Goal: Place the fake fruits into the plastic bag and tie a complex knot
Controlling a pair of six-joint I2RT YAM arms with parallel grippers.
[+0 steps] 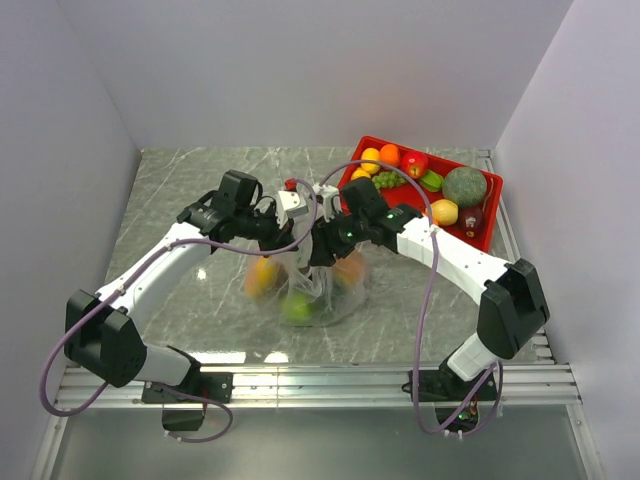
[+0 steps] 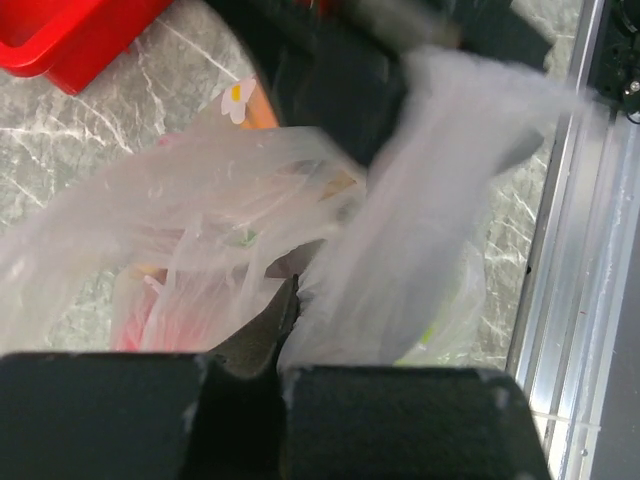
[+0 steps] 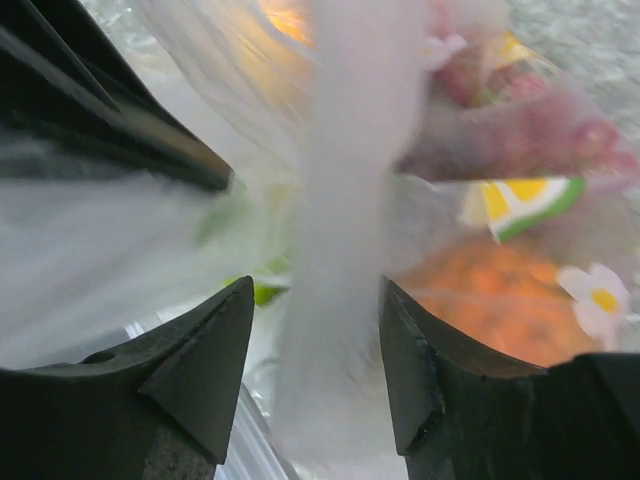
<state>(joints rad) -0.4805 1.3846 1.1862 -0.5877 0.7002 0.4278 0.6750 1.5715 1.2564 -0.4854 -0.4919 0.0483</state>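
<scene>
The plastic bag (image 1: pixel 312 290) lies on the marble table between both arms, holding several fake fruits: an orange one (image 1: pixel 262 277), a green one (image 1: pixel 297 307) and another orange one (image 1: pixel 350 268). My left gripper (image 1: pixel 288 236) is over the bag's top, shut on a whitish tail of its film (image 2: pixel 430 200). My right gripper (image 1: pixel 320 250) faces it, jaws open, with a bunched strand of the bag's neck (image 3: pixel 345 220) running loose between its fingers (image 3: pixel 210 350). I cannot make out the knot in this bunched film. More fake fruits (image 1: pixel 414 164) lie in the red tray.
The red tray (image 1: pixel 492 215) stands at the back right, its corner also in the left wrist view (image 2: pixel 70 40). A small red-topped thing (image 1: pixel 290 185) lies behind the grippers. Aluminium rails (image 1: pixel 330 380) run along the near edge. Grey walls close both sides.
</scene>
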